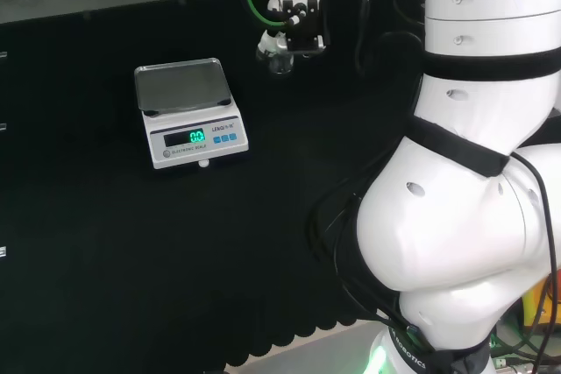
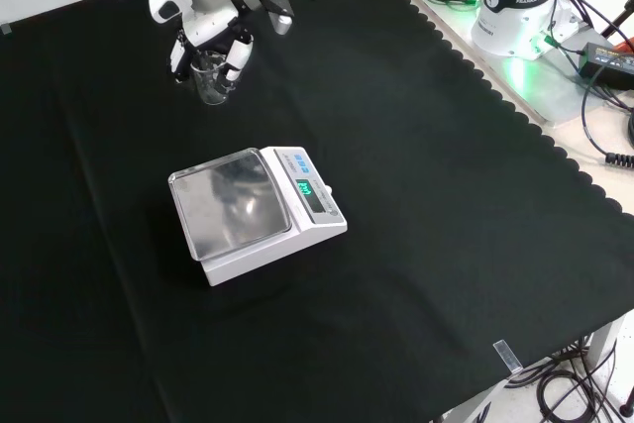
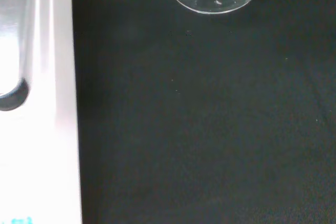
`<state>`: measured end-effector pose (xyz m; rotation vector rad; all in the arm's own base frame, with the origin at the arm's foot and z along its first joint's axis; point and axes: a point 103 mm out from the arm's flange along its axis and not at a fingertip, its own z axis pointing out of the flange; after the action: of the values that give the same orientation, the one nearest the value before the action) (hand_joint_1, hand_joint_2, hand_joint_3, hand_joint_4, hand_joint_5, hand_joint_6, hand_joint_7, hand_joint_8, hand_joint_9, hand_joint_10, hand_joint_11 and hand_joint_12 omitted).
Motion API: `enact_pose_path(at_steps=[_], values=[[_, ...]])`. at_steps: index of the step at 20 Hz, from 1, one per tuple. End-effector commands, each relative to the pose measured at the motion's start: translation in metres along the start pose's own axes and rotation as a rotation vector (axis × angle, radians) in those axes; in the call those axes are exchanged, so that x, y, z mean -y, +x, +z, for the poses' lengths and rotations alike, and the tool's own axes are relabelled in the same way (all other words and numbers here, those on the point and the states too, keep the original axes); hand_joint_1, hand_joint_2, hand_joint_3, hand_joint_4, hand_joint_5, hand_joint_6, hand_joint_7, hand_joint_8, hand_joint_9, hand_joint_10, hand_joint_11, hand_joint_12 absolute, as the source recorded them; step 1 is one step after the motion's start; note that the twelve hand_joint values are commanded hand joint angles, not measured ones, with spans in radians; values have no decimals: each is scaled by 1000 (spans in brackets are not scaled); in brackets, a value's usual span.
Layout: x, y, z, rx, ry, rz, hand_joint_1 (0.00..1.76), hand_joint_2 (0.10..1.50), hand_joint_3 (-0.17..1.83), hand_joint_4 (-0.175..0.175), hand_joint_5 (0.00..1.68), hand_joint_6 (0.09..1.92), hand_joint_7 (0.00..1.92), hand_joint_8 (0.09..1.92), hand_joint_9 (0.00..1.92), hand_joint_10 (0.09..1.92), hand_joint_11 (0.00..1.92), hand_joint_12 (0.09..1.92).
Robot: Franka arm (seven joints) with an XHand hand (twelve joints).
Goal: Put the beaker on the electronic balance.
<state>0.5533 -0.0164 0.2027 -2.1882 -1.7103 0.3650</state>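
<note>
The hand has its fingers curled round the glass beaker (keep it upright), so lift it over the balance and lower gently onto the pan.

Bench under black cloth, scalloped at its edge. One balance rests on it — pan bare, display lit green. Head view: balance left of centre; cloth around it bare.
</note>
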Motion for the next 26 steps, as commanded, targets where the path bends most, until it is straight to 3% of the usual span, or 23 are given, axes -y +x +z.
enact_pose_path(at_steps=[1, 9, 19, 26], values=[[7, 8, -2, 20, 6, -4, 1224, 1186, -175, -175, 524, 892, 854, 1061, 1136, 785, 1324, 978], [14, 18, -14, 34, -6, -15, 1217, 1186, -175, -175, 500, 889, 844, 1062, 1130, 790, 1324, 983], [-1, 52, -10, -23, -6, -90, 1203, 1189, -175, -175, 468, 881, 831, 1058, 1128, 788, 1326, 983], [-14, 89, -2, 0, 10, -140, 1197, 1190, -175, -175, 442, 873, 829, 1055, 1129, 780, 1323, 979]])
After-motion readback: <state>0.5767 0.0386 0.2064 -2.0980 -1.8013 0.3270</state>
